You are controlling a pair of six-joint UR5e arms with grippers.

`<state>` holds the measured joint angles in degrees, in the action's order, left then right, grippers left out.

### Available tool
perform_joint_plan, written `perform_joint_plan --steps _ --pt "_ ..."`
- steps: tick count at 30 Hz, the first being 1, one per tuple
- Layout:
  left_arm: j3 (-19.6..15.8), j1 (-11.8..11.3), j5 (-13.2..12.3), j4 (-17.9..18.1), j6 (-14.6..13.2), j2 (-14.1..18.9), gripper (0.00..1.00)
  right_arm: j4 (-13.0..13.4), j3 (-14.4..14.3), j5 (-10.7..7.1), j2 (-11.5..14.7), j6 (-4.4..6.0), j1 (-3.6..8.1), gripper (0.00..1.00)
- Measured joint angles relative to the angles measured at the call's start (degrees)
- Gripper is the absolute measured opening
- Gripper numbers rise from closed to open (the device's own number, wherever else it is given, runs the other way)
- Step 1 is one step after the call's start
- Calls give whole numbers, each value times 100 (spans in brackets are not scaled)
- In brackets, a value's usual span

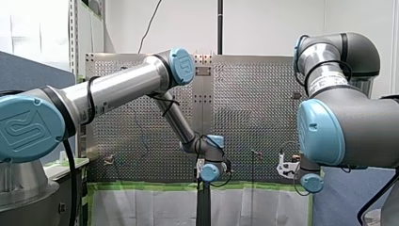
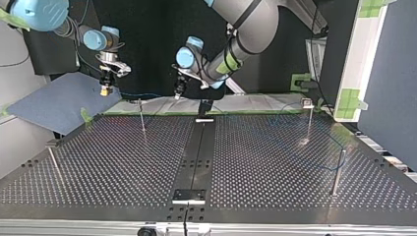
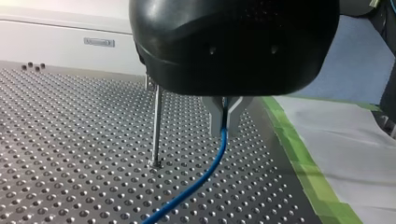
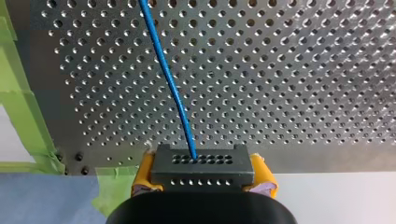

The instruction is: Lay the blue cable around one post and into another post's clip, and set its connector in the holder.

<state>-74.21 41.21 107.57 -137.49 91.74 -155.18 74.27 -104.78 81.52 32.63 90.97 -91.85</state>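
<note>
Left wrist view gives you the plainest read on my left gripper [image 3: 225, 119]: its metal fingers [image 3: 215, 116] are pinched on the cable [image 3: 205, 170], which slopes down from them toward the table [image 3: 70, 140]. A post [image 3: 156, 121] stands upright just beside the gripper, apart from the cable. Green tape [image 3: 308, 168] edges the table on the gripper's other side.

Right wrist view shows you what that one cannot. The connector [image 4: 201, 161], a dark block with rows of holes, is clamped between the yellow pads [image 4: 142, 177] of my right gripper [image 4: 201, 170]. The cable leaves the block's face and runs off above the table.

Only the top view puts the two together for you. My right gripper [image 2: 105, 90] hangs at its left, past the table's far edge. My left gripper [image 2: 179, 91] hangs near the middle, and the cable [image 2: 147, 94] is a thin line strung between them. One post [image 2: 141, 115] stands near that line, on the table. Three more posts [image 2: 339, 172] stand well apart from it.

Front view gives you my left arm [image 1: 122, 87] and right arm [image 1: 348, 127] reaching to the table's green-taped edge. There the fingers are too small to read, and I cannot make out the cable.
</note>
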Motion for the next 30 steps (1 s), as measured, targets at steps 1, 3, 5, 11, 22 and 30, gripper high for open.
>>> perform_joint_plan --steps 1,3,5,11,22,30 --pt "15 0 1 -24 0 -1 0 -18 33 -18 -42 -5 6 5" --pt "43 1 6 -69 1 -4 0 -70 99 -36 -119 -31 14 5" --pt "68 -4 12 -114 1 -3 0 -158 192 -41 -219 -96 18 5" --pt "117 -33 9 -187 -2 -5 0 -417 382 -34 -499 -277 21 5" --pt "312 -8 -2 -403 -63 -82 0 -576 503 -46 -584 -290 33 5" --pt "500 -14 -6 -603 -44 -237 0 -676 597 -45 -585 -245 95 5"
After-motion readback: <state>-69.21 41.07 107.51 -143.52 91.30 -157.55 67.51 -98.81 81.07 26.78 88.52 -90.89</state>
